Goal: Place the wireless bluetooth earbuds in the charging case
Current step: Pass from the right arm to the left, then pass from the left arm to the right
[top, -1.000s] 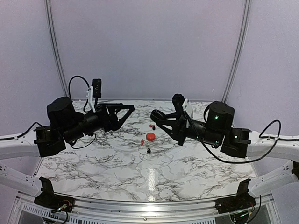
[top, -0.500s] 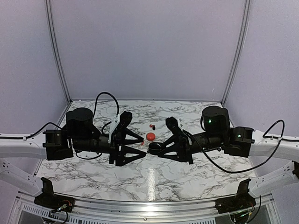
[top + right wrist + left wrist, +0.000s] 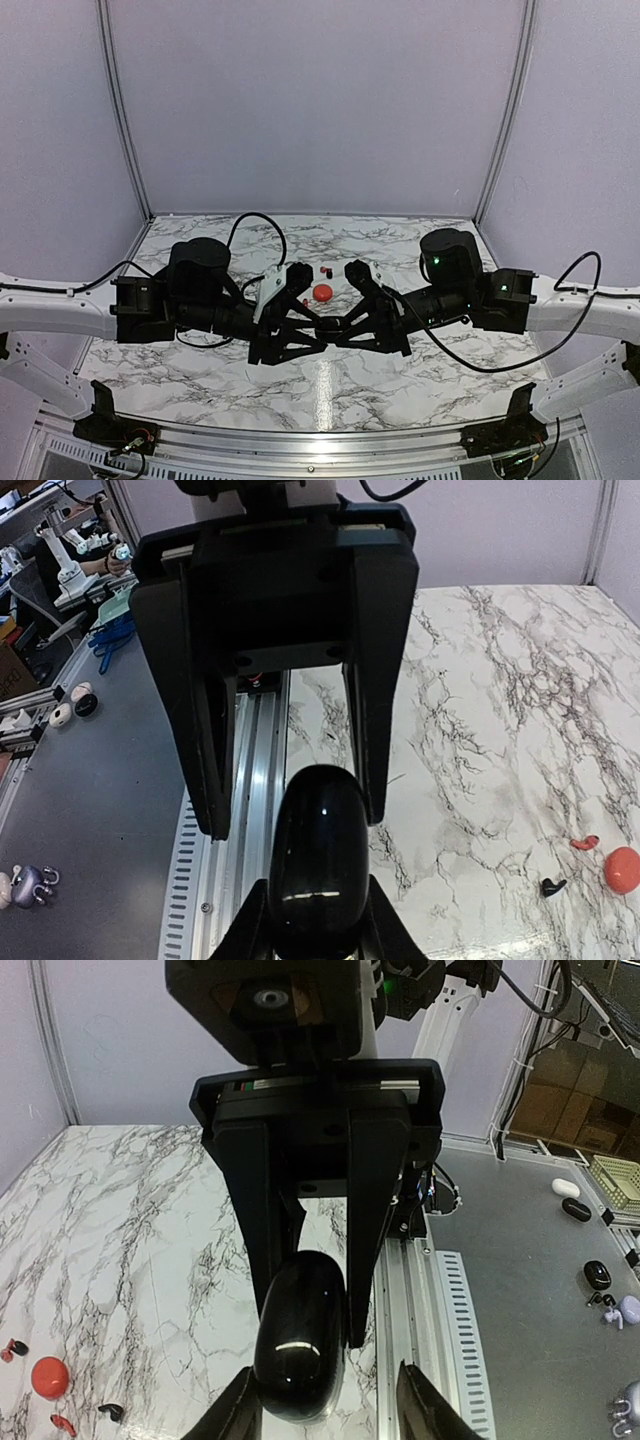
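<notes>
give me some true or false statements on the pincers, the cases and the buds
1. The right pincer grips the black case. True.
2. The red case is in the left pincer. False: it lies on the table.
3. The left pincer is open, with a finger on each side of the black case. True.
4. Every bud sits in a case. False: a red bud and a black bud lie loose on the table.
</notes>
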`<action>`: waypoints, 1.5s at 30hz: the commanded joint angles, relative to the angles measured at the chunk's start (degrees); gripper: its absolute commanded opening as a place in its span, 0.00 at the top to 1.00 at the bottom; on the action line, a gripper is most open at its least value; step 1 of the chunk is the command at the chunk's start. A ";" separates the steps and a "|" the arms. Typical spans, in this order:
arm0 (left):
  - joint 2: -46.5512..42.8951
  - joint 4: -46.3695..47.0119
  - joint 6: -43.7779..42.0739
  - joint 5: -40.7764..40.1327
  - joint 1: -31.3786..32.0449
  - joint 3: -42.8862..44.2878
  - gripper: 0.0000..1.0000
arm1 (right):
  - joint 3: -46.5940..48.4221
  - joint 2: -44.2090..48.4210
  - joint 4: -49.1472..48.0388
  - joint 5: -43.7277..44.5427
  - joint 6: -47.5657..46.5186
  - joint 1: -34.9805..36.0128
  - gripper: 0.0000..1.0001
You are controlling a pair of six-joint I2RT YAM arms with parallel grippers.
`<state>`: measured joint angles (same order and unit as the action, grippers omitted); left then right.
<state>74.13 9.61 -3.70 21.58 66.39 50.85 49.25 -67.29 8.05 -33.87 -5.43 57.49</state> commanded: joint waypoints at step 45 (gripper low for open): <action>-2.91 15.84 7.66 -3.33 0.76 -2.95 0.98 | -3.38 5.54 -15.47 -0.51 7.74 -0.66 0.48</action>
<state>71.96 22.09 2.72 17.96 66.83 48.62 44.62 -63.07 -5.26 -34.39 1.76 57.23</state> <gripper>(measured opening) 0.220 0.518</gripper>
